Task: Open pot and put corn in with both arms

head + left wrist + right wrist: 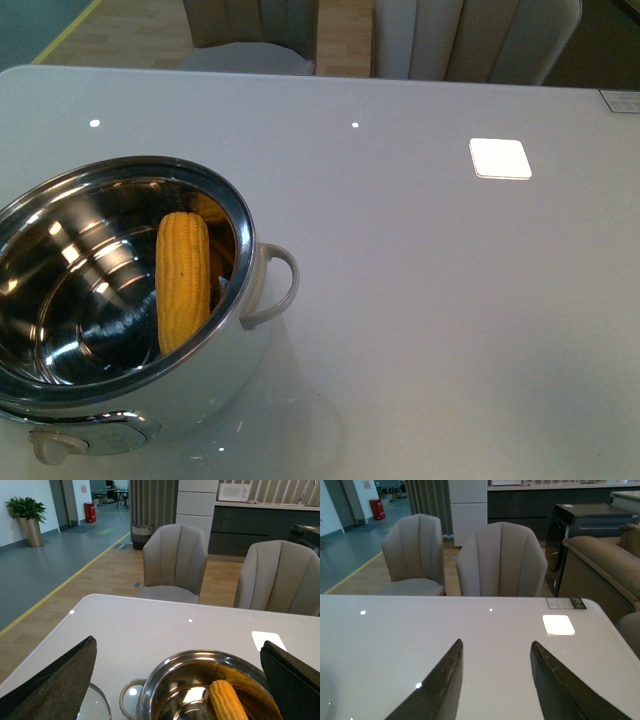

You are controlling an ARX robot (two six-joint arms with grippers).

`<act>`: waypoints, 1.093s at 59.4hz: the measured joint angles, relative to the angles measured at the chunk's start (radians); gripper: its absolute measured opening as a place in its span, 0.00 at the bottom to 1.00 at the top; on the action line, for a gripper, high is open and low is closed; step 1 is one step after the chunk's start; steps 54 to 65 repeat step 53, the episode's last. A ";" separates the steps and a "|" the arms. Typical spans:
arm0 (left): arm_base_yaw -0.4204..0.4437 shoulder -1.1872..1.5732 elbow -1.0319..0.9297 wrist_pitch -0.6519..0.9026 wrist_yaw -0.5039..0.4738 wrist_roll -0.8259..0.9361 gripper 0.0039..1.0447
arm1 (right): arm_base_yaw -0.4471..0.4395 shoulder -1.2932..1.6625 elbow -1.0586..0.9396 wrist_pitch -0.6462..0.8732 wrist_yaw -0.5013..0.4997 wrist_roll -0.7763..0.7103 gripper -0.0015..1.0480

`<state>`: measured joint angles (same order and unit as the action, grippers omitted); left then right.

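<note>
Front view: the corn (183, 280) lies in the open pot (262, 300) at the table's (430, 330) near-left corner, long axis pointing at the far edge.

Left wrist: left gripper (177, 680) gapes empty above it, nearer.

Right wrist: right gripper (495, 675) parted, empty.

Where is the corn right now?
In the front view the corn lies inside the open pot at the table's near left, leaning against the pot's right inner wall near the side handle.
</note>
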<state>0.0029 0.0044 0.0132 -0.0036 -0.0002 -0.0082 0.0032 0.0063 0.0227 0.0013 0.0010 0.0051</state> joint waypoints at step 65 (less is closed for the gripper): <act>0.000 0.000 0.000 0.000 0.000 0.000 0.94 | 0.000 0.000 0.000 0.000 0.000 0.000 0.92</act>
